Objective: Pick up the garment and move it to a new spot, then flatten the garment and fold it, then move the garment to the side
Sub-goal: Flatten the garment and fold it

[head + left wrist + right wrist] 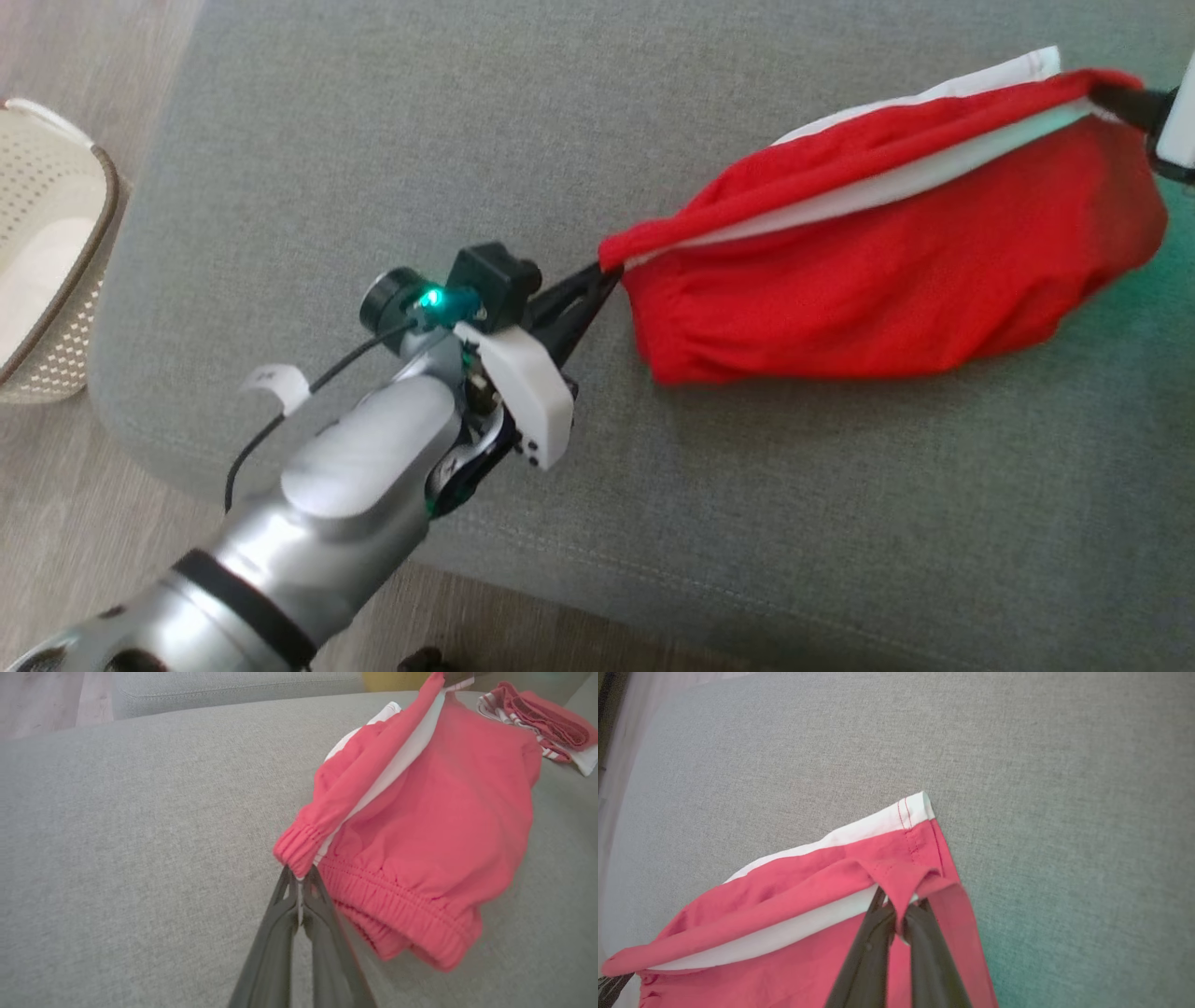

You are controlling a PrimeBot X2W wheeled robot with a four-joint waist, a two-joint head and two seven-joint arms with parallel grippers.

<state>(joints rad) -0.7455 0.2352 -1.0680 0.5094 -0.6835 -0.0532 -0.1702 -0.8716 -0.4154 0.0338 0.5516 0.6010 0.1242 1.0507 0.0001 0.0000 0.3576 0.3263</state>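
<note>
garment [896, 280] over sofa [373, 168] | basket [70, 308] on floor [56, 523], left of sofa

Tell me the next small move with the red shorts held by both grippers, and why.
Probably lower both arms together to lay the red shorts on the grey cushion. The left gripper is shut on the waistband, the right gripper on a hem corner, and the cloth sags bunched between them, not yet flat.
</note>
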